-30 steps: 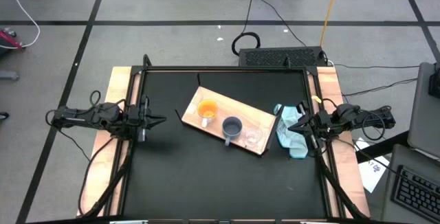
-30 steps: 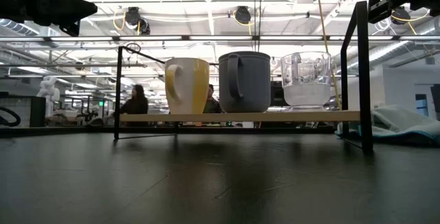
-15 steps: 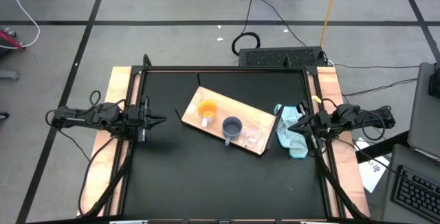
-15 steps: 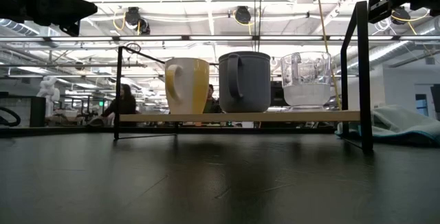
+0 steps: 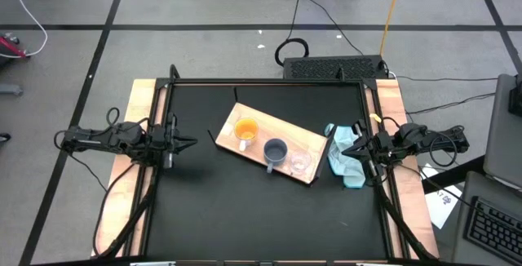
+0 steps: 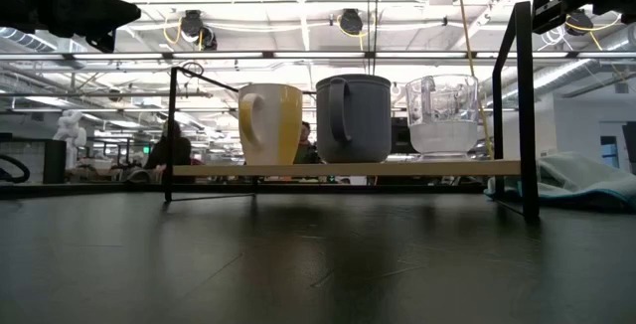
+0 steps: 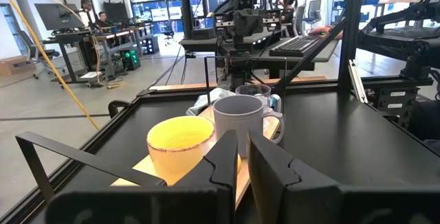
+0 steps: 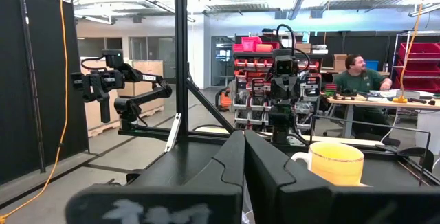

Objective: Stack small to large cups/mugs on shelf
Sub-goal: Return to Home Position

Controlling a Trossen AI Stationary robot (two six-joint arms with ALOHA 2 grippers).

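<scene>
The light-wood shelf (image 5: 314, 142) lies slanted mid-table, raised on a black wire frame (image 6: 348, 169). On it three cups stand upright on their bases in a row: the orange mug (image 5: 245, 130), the grey-blue mug (image 5: 276, 150) and the clear glass cup (image 5: 301, 162). My left gripper (image 5: 189, 144) hovers shut and empty at the table's left edge, pointing at the shelf. My right gripper (image 5: 338, 149) hovers shut and empty at the right edge, over the light blue cloth (image 5: 349, 166). The left wrist view shows the orange mug (image 7: 180, 148) nearest, then the grey-blue mug (image 7: 238, 117).
Black frame uprights (image 6: 525, 105) stand at the shelf's ends. The light blue cloth lies crumpled by the shelf's right end. Bare black tabletop (image 5: 261, 217) lies on the near side of the shelf. A person sits in the room beyond (image 8: 357, 69).
</scene>
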